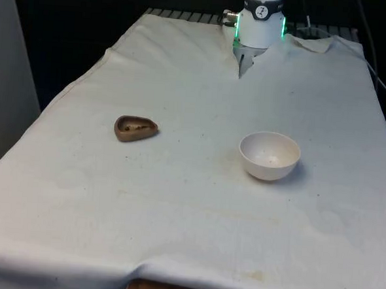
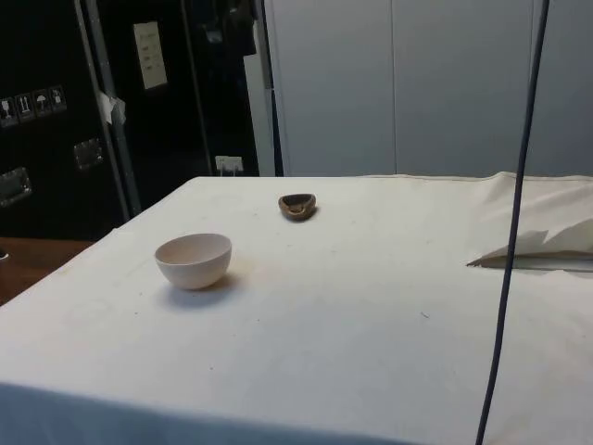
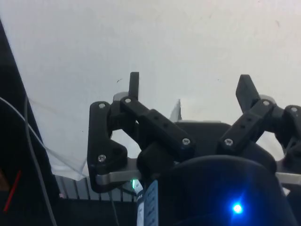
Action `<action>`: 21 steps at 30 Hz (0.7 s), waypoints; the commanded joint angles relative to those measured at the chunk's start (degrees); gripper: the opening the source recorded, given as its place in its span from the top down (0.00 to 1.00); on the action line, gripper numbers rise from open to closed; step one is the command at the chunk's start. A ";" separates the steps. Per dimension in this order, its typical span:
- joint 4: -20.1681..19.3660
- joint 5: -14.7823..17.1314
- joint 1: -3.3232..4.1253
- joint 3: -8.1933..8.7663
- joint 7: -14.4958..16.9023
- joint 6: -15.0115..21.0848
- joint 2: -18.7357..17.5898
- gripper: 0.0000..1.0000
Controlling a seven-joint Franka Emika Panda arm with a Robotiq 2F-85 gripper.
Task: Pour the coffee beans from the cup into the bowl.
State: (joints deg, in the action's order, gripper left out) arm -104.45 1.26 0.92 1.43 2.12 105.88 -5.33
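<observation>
On cloth [image 1: 176,202]: brown cup [image 1: 135,128], white bowl [image 1: 269,156], unlabelled.

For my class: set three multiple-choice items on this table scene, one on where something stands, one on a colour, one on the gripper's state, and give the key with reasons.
1. In the front view, where does the brown cup stand relative to the bowl?
A. To the front view's left of it, apart
B. Inside it
C. Touching it on the front view's right

2. What colour is the bowl?
A. Blue
B. White
C. Black

3. How is the gripper in the wrist view?
A. Shut on the cup
B. Shut on the bowl
C. Open, holding nothing

Key: 1 A, bare white cloth lies between cup and bowl. 2 B, the bowl looks white in the front and side views. 3 C, the fingers stand wide apart with only cloth between them.
</observation>
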 commanded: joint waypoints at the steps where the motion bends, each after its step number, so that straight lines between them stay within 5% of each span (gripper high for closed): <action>1: 0.00 0.00 -0.06 0.11 0.29 0.06 0.00 0.00; 21: -3.67 -0.57 -0.69 3.38 8.65 6.30 1.95 0.00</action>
State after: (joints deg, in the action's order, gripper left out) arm -107.60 0.97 0.34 4.76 10.49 111.38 -3.72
